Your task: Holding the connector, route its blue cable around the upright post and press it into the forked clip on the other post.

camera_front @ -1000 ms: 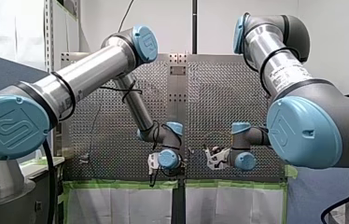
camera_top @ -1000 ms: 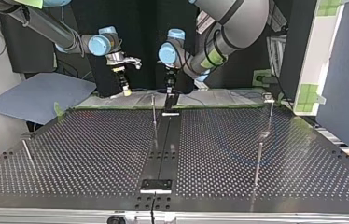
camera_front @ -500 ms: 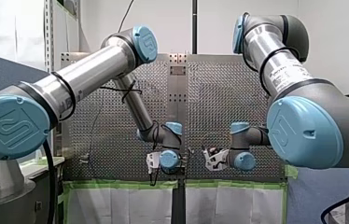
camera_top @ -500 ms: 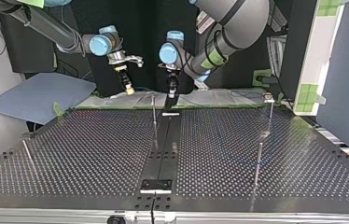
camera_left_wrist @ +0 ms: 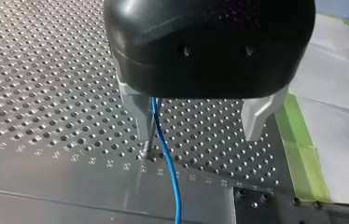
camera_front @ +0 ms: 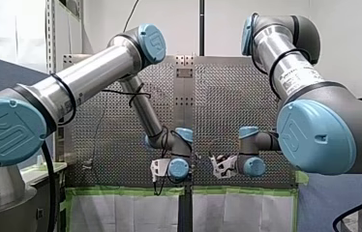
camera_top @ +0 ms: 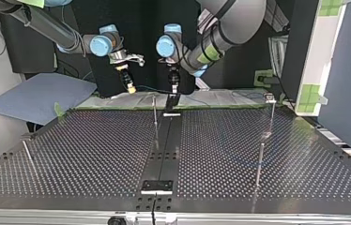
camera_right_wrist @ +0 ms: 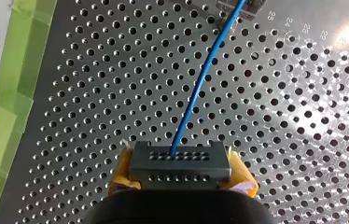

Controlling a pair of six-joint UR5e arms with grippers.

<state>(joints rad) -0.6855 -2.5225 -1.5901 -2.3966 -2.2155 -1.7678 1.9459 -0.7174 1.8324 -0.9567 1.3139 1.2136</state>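
left arm [camera_front: 87, 79]: We see our left arm enter at the front view's left and bend down to the near edge of the table [camera_top: 80, 150], a perforated metal plate.
left gripper [camera_left_wrist: 198, 139]: Black body, pointing down at the table. Its two metal fingers [camera_left_wrist: 256, 114] are spread wide and grip nothing.
cable [camera_left_wrist: 165, 154]: A thin blue line. In the left wrist view it drops between those fingers, close against one and well clear of the other. In the right wrist view it leaves the connector and stretches ahead, slightly bowed, to a small metal part we cannot make out.
post [camera_top: 155, 117]: A thin upright rod at the edge of the dark strip [camera_top: 164, 154] down the table's middle. In the top view it shows between the two grippers.
connector [camera_right_wrist: 179, 161]: A flat black block with rows of small holes. The cable comes out of its front face. It sits in our right gripper, above the table.
right gripper [camera_right_wrist: 180, 181]: Its yellow pads [camera_right_wrist: 116, 185] press on the connector's two ends, pinching it.
right arm [camera_front: 290, 72]: Enters at the front view's right. Its wrist hangs low, just right of the strip, apart from the left wrist.
tape [camera_left_wrist: 298, 140]: Green, along the table's edge beside the left gripper.
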